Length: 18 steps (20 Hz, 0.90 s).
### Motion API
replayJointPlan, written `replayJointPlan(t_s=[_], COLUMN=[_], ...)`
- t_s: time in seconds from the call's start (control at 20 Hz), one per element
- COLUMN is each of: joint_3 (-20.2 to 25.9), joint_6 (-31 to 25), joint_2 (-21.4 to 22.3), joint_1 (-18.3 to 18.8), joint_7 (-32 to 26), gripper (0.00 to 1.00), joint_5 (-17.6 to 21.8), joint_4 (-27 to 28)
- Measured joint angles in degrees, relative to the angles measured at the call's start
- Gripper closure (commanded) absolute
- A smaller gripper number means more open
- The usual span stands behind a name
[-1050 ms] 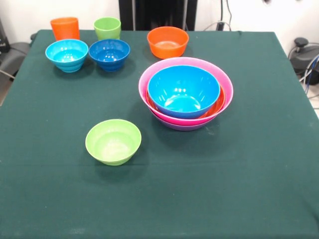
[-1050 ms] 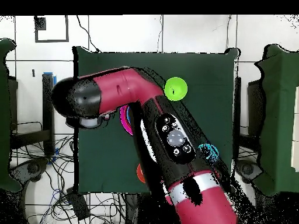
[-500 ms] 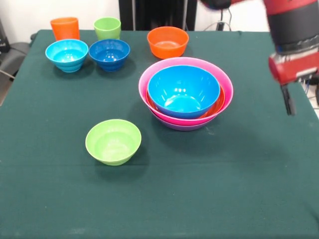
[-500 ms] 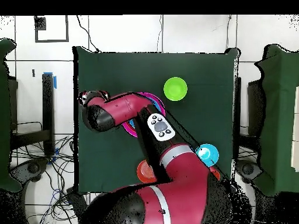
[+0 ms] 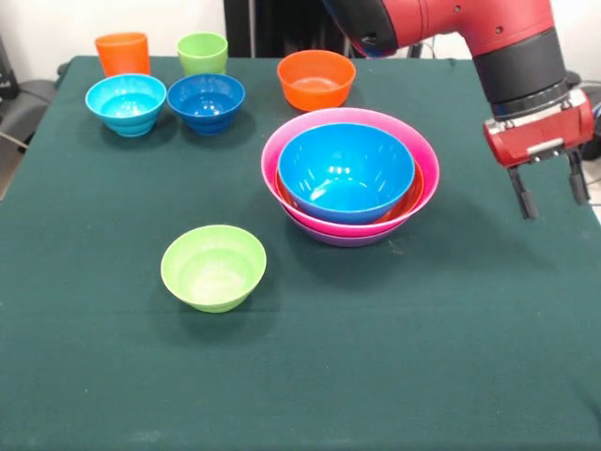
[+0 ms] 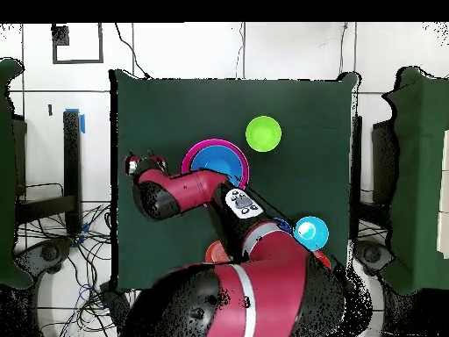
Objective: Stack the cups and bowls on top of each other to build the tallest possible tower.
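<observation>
On the green table (image 5: 113, 376), going by the front view from the left, an orange cup (image 5: 122, 53) stands at the far left corner with a lime-green cup (image 5: 203, 53) just beside it. In front of the cups sit a small light-blue bowl (image 5: 126, 103) and a small dark-blue bowl (image 5: 207, 101), side by side and close together. Nearer the camera, well apart from the others, a small lime-green bowl (image 5: 213, 267) sits upright on its own.

Toward the middle at the far side is a small orange bowl (image 5: 316, 79). Just in front of it stands the tower (image 5: 349, 175): a big blue bowl (image 5: 346, 170) nested inside a wide orange bowl (image 5: 410, 195), of which only a sliver of rim shows, inside a pink bowl (image 5: 427, 169), with a purple bowl (image 5: 346, 241) peeking out at the bottom.

At the right, the red and black arm (image 5: 470, 28) comes down from the top, and the gripper (image 5: 548, 192) hangs above the table's right edge, to the right of the tower and apart from it. Its two dark fingers (image 5: 524, 195) point down with a clear gap between them and hold nothing.

In the overhead view the arm (image 6: 237, 290) covers much of the table's lower part; the tower (image 6: 215, 160), the lime-green bowl (image 6: 263, 133) and the light-blue bowl (image 6: 310, 233) show beside it.
</observation>
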State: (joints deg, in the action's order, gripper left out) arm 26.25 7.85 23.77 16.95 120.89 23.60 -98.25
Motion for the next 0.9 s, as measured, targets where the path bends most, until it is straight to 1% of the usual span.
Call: replayJointPlan(t_s=[0.25,0.4,0.55,0.6,0.75,0.8,0.9], joint_3=[-3.5,-6.1,-7.6,-7.4,-4.6,-3.1,-3.2], joint_6=[0.0,0.0,0.0,0.0,0.4,2.5,6.1], joint_2=[1.6,4.1,6.4,6.9,7.7,7.4,7.1], joint_1=[-3.6,-6.7,-8.6,-8.6,-6.5,-5.0,-4.8], joint_7=[0.0,0.0,0.0,0.0,0.0,0.0,0.0], gripper=[0.00,0.00,0.00,0.00,0.00,0.00,0.00], joint_5=[-3.4,-5.5,-6.2,-6.2,-5.6,-4.8,-4.3], joint_4=[-2.9,-5.0,-6.2,-6.6,-7.6,-7.6,-7.4])
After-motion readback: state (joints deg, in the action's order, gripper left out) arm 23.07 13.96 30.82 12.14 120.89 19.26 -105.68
